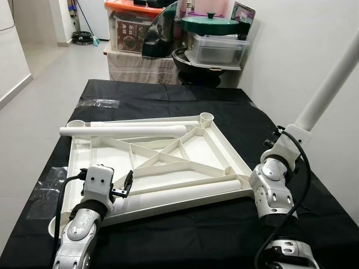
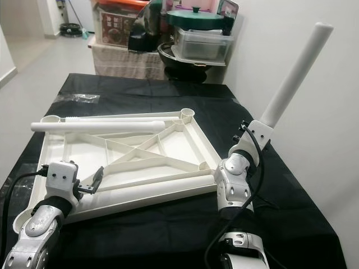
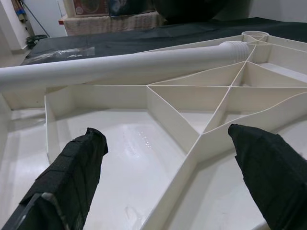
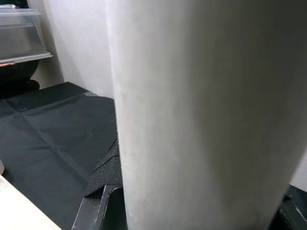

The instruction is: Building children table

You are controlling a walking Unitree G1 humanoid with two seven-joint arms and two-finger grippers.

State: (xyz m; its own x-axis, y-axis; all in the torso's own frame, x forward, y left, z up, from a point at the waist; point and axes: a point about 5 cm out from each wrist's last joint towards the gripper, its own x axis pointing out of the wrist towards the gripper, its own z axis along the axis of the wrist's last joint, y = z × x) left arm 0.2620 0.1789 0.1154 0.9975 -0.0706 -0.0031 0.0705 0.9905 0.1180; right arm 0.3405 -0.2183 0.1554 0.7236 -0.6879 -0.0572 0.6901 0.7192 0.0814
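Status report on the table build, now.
Right claw shut on white plastic table leg, raised. Left claw open over upturned white ribbed tabletop. Three loose legs lying across the tabletop.

White ribbed tabletop [image 1: 168,157] lay upside down on black cloth; three legs [image 1: 123,130] rested across it; a fourth leg [image 2: 294,75] stood raised, tilted

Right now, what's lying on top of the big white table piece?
Three white legs lie on the upside-down tabletop: two across its far edge, one along its near edge. A black cloth lies underneath, mostly covered there.
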